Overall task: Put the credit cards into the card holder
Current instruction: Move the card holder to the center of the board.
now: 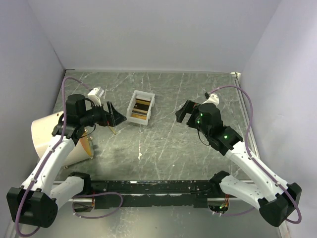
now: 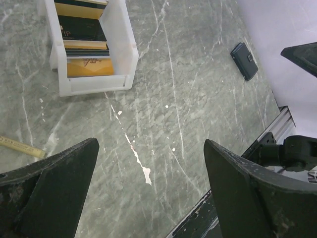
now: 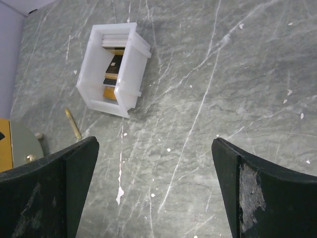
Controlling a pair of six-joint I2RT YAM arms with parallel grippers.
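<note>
Credit cards (image 2: 81,34) lying stacked inside the white box (image 2: 124,44), gold-tan and dark faces showing. Card holder (image 2: 244,60) lying closed and flat on the grey marbled worktop (image 1: 168,148), black side up, well apart from the box on its right-arm side; not made out in the top view. Left hand (image 1: 115,119) hovering just left of the box, fingers spread wide above bare worktop, gripping nothing. Right hand (image 1: 183,113) hovering off the box's right, likewise wide apart and empty. Thin gold-tan stick (image 2: 22,147) lying near the box's left side, under the left hand. Big cream cylinder with a gold-tan end well left of the box.
</note>
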